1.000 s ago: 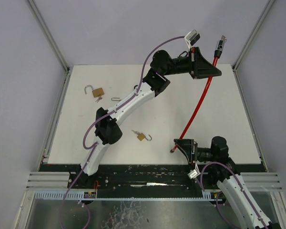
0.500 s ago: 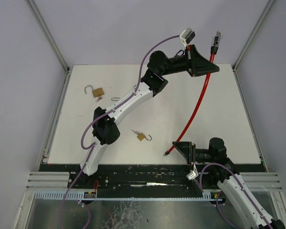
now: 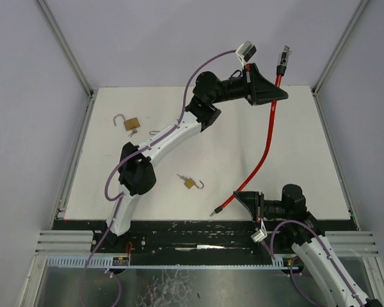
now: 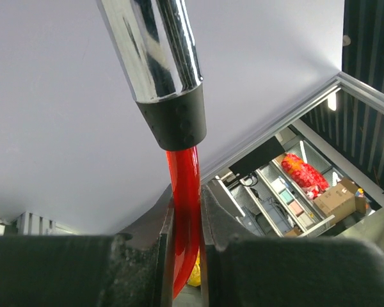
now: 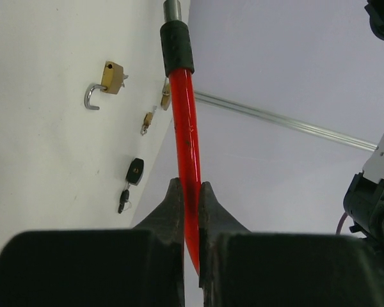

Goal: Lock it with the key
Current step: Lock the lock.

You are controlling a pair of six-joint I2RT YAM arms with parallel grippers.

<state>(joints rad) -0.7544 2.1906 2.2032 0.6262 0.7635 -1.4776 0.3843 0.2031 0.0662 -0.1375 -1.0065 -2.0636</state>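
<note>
Cable [image 3: 267, 137], red, arcs through the air over the right side of the table [image 3: 115, 185], pinched near both ends. Left gripper [image 4: 185, 238] fingers press on it just below its chrome head [image 3: 283, 57], high at the far edge. Right gripper [image 5: 189, 198] fingers clamp it near the front edge, its tip [image 3: 212, 213] poking past them. A padlock [image 3: 132, 123], shackle open, lies far left and a small padlock [image 3: 191, 183] mid-table.

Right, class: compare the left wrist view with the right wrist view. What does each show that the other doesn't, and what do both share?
Only the left wrist view: the chrome lock head and distant shelving. Only the right wrist view: the white table, an open brass padlock and a black-headed key. Both: the red cable, gripped by the left end effector in one, the right end effector in the other.
</note>
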